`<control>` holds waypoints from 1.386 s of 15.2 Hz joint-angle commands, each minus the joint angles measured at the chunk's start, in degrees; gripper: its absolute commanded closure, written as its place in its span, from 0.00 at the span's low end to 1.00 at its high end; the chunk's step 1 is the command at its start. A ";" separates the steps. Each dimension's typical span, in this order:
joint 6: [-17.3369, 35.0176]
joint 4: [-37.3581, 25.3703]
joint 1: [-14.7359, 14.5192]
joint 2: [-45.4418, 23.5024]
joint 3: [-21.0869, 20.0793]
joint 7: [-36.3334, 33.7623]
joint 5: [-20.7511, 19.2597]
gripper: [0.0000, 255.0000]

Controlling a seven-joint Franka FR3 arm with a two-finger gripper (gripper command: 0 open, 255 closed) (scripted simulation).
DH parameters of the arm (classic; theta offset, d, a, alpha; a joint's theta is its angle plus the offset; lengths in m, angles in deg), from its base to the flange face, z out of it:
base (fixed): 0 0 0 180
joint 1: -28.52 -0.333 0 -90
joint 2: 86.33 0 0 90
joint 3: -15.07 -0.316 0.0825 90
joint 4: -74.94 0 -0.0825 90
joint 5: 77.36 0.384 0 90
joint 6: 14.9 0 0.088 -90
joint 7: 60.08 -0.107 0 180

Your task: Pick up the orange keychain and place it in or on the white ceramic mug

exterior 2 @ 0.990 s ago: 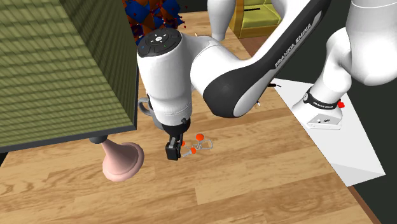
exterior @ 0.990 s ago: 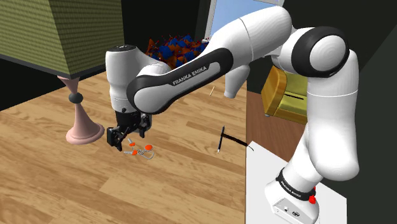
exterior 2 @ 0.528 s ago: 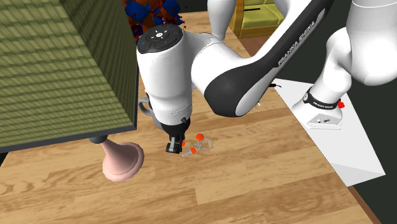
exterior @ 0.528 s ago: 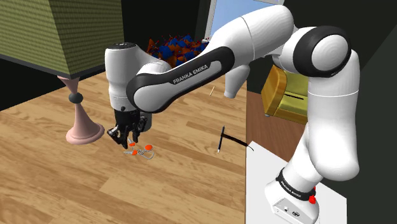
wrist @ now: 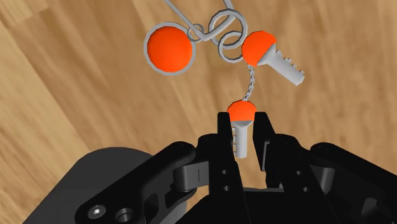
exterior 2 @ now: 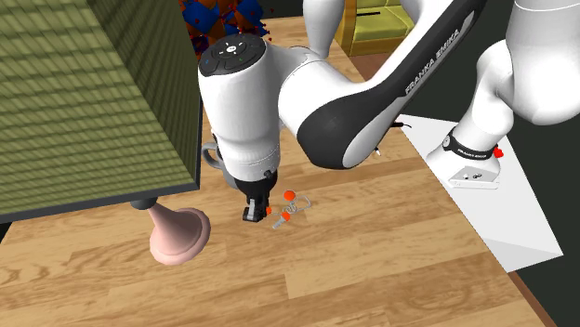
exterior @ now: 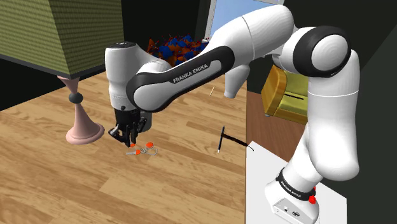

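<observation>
change: gripper (exterior: 129,135) (exterior 2: 256,208) (wrist: 243,137) closed up since a second ago, fingers (wrist: 222,137) drawn in from a wide spread above the keychain (exterior: 145,149) (exterior 2: 286,206) (wrist: 257,48) to a narrow clasp on one of its keys; hand at much the same spot over the wood
gripper: pointing straight down, tips low at the wooden surface (exterior: 76,184) (exterior 2: 372,269) (wrist: 76,83), clamped on the keychain
fingers: black, one on each side of a key's orange head, pressed against it in the wrist view
keychain: orange and silver, lying on the wood, trailing away from the fingertips toward the stand (exterior: 299,191) (exterior 2: 502,214)
held key (wrist: 242,124): orange head partly between the fingertips, blade down between them
chain (wrist: 251,83): short and thin, from the held key's head out to the second key's head
second key (wrist: 280,63): orange head, grey toothed blade, beyond the fingertips, hooked into the wire rings
orange disc (wrist: 169,49): round, silver-rimmed, beyond the fingertips, across the rings from the second key
lamp (exterior: 84,130) (exterior 2: 177,232): pink foot near the gripper, not touching it, on the side away from the stand; olive-green shade higher than the hand
black stick (exterior: 221,139): thin, on the wood between gripper and stand, well apart from the gripper
stand: white, well apart from the gripper
</observation>
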 commanded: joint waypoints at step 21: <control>-14.17 -8.82 0.48 5.16 -1.32 1.93 2.88 1.00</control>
